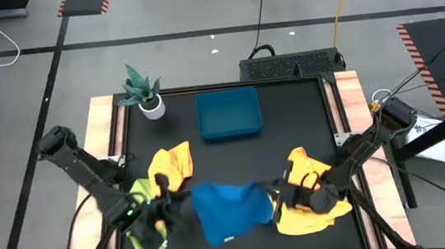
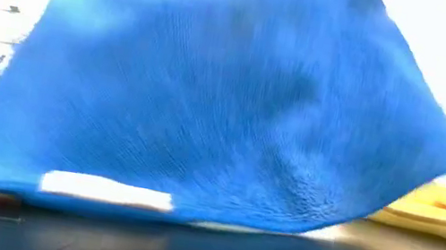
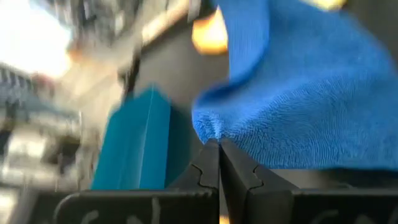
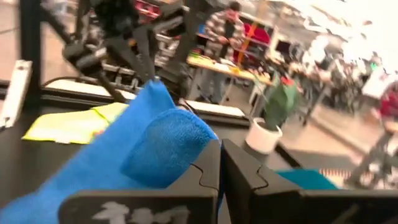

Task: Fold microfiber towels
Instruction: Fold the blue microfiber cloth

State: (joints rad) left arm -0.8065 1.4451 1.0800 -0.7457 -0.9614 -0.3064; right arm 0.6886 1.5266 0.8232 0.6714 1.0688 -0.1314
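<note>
A blue microfiber towel (image 1: 230, 209) is held up between my two grippers near the table's front edge. In the low view the blue towel (image 2: 226, 107) fills the picture, with a white label (image 2: 108, 190) near its lower edge. My left gripper (image 1: 182, 198) is shut on the towel's left end. My right gripper (image 1: 278, 195) is shut on its right end. An orange-yellow towel (image 1: 170, 165) lies behind my left gripper. A lime green towel (image 1: 146, 236) lies under my left arm. A yellow towel (image 1: 314, 206) lies under my right arm. My left gripper (image 3: 219, 144) pinches a bunched edge of the blue towel (image 3: 210, 129) at its left end between its two fingertips, coming from the table's left. The cloth spreads away from the fingers. My right gripper (image 4: 221, 146) pinches a rounded fold of the blue towel (image 4: 186, 140) at its right end, coming from the table's right. The towel is raised between the two grippers, and its lower edge (image 2: 215, 224) hangs just clear of the table.
A rigid blue tray (image 1: 229, 112) stands at the back middle. A potted plant (image 1: 144, 91) stands at the back left corner. Bare dark table (image 1: 297, 125) lies between the tray and the towels. People and benches show in the room beyond.
</note>
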